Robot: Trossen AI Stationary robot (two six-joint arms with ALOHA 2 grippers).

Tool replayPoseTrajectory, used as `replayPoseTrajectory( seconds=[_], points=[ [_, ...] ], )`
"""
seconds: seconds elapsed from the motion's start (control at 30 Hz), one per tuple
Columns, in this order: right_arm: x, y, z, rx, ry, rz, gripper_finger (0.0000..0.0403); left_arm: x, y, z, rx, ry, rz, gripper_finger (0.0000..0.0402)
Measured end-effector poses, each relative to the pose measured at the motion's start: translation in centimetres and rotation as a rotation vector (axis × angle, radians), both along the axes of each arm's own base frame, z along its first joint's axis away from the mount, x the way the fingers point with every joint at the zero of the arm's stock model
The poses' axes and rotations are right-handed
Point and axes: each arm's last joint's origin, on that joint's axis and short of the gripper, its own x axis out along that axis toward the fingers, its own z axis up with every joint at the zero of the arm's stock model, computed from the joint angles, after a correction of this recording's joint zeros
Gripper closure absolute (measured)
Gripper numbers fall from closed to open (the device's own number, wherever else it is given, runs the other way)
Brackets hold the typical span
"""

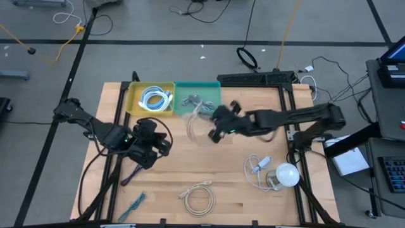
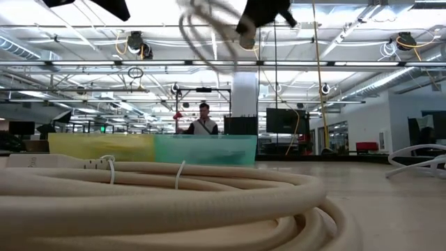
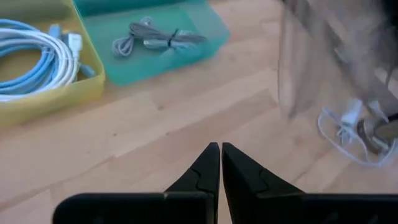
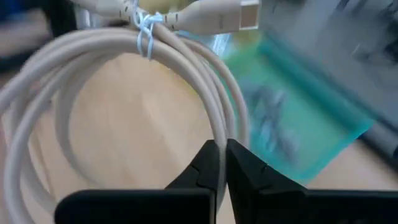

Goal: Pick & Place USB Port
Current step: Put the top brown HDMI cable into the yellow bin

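Note:
My right gripper hangs over the middle of the table, just near of the green bin, shut on a coiled beige USB cable. A tie binds the coil, and its USB plug shows beyond the fingers. In the low view the cable is high above the table. The green bin holds a grey cable. The yellow bin holds white and blue cables. My left gripper is shut over bare wood at left centre. My right gripper pinches the coil's bundled strands between its two fingers, on the side of the loop away from the tie. The fingers lie across the strands. The cable is lifted clear of the table, and its loop spreads out beyond the fingertips.
A second beige coiled cable lies near the table's near edge. A white cable with an adapter and a round white object sit at the right. A blue item lies at the near left.

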Motion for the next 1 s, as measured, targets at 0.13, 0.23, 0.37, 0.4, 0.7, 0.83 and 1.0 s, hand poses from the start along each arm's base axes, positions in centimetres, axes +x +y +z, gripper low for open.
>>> replayPoseTrajectory(
  seconds=[0.13, 0.23, 0.37, 0.4, 0.7, 0.83, 1.0],
  points=[
    [-2.6, -0.1, 3.1, -0.052, -0.099, -0.067, 0.0398, -0.3, 0.7, 0.6, 0.032, -0.056, 0.04, 0.0385],
    [-3.5, 0.4, 3.8, -0.076, -0.121, -0.082, 0.0398, -0.5, 1.5, 1.2, 0.032, -0.205, 0.039, 0.0397],
    [-4.4, 1.1, 4.8, -0.085, -0.161, -0.079, 0.0398, -0.6, 3.1, 2.0, 0.018, -0.574, -0.143, 0.0395],
    [-4.5, 1.2, 4.9, -0.09, -0.168, -0.081, 0.0398, -0.7, 3.7, 2.2, 0.019, -0.703, -0.232, 0.0395],
    [-4.3, 1.6, 5.4, -0.14, -0.205, -0.088, 0.0398, -2.3, 9.4, -3.3, -0.036, -0.638, -0.337, 0.0379],
    [-3.8, 1.4, 5.7, -0.237, -0.208, -0.111, 0.0398, -1.2, 11.0, -5.3, -0.175, -0.526, -0.341, 0.0329],
    [-3.9, 0.1, 5.9, -0.289, -0.185, -0.178, 0.0398, 0.3, 13.1, -3.6, -0.145, -0.766, -0.366, 0.024]
  ],
)
